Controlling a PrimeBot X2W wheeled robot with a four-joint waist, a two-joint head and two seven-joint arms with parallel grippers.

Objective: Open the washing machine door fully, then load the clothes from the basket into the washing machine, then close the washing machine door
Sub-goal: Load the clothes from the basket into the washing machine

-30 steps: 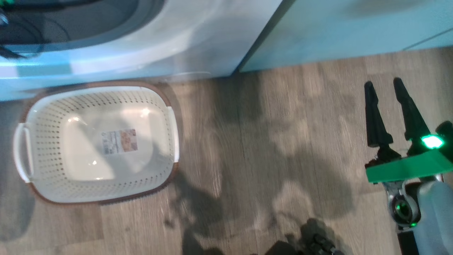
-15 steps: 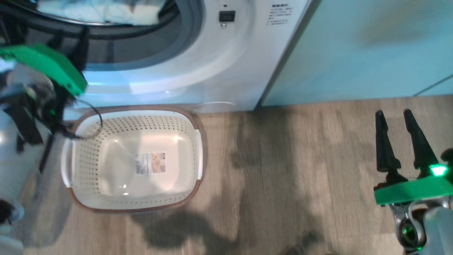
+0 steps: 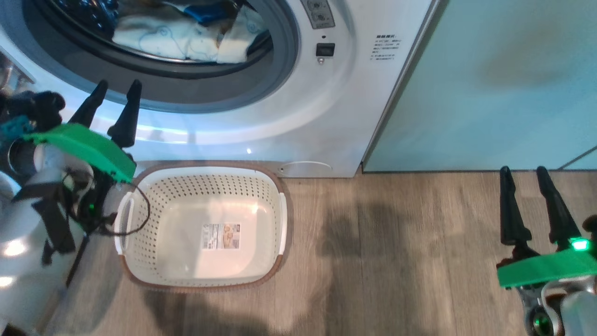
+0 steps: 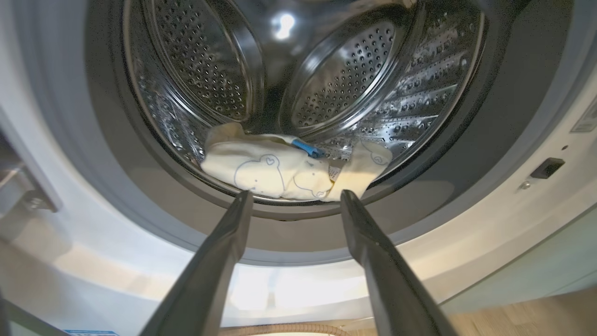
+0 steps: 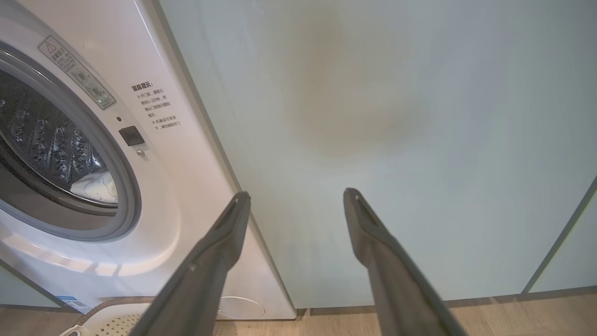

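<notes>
The clothes lie in the washing machine, heaped at the front lip of its steel drum: cream pieces with thin blue drawings, and a small blue piece on top towards the back. The grey rubber ring frames them, and the mouth of the machine stands open. My left gripper hangs just in front of the machine's lower rim, fingers spread wide, holding nothing and pointing at the heap. The basket sits on the wooden floor right at the machine's foot, touching or nearly touching it, with a paper label on its bare bottom. My right gripper is well off to the machine's right, its fingers also wide with nothing between them, facing the mint green cabinet that stands against the machine's side.
</notes>
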